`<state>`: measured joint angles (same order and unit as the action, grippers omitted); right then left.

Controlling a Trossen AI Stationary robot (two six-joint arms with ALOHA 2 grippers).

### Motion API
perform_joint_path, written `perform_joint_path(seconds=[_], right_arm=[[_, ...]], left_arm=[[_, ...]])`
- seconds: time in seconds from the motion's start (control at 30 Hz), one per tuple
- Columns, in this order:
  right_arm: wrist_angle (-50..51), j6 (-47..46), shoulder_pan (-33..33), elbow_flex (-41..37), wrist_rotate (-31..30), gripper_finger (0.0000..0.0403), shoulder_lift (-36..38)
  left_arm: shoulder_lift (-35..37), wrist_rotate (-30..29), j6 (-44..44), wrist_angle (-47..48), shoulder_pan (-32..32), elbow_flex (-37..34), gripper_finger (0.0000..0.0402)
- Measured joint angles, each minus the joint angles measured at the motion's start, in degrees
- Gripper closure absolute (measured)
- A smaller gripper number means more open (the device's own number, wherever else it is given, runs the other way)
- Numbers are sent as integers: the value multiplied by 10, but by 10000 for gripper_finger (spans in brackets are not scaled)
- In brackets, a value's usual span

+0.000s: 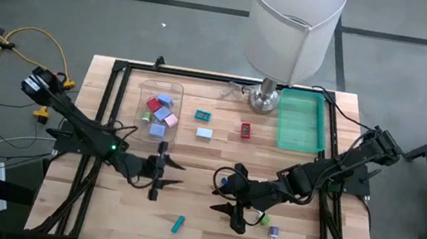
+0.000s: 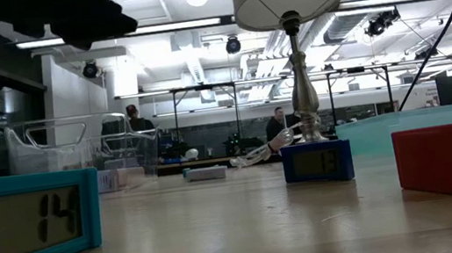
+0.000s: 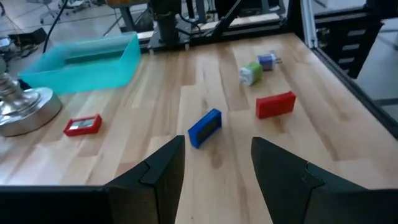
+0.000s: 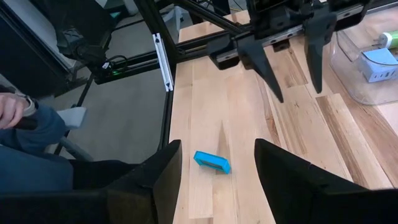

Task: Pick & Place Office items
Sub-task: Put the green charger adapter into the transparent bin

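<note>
Both grippers hover open over the table's near half, facing each other. My left gripper [image 1: 177, 175] [image 3: 217, 142] points toward the right edge; a dark blue piece [image 3: 205, 127] lies just ahead of it, with a red block [image 3: 275, 104], a green bit [image 3: 251, 73] and a purple bit [image 3: 267, 61] beyond. My right gripper [image 1: 219, 197] [image 4: 217, 144] points toward the left edge, above a teal piece [image 4: 211, 162] [image 1: 178, 224]. Several small pieces lie in a clear bin [image 1: 158, 112]. A teal piece [image 1: 202, 115], a light blue block [image 1: 205, 133] and a small red piece [image 1: 246, 129] rest flat mid-table.
A white-shaded lamp [image 1: 293, 30] stands at the far edge, its metal base [image 3: 25, 109] beside a teal tray [image 1: 303, 122]. A black frame [image 1: 120, 69] borders the table. A person's sleeve and hand [image 4: 25, 124] show beyond the table's near edge.
</note>
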<state>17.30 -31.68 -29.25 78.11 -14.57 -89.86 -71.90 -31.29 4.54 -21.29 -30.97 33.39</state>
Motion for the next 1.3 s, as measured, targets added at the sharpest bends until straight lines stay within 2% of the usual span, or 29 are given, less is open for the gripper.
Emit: perform_joint_path(seconds=[1.3], right_arm=[[-2,0,0,0,0,214,0]], left_arm=[[-2,0,-1,-11,1,0,224]])
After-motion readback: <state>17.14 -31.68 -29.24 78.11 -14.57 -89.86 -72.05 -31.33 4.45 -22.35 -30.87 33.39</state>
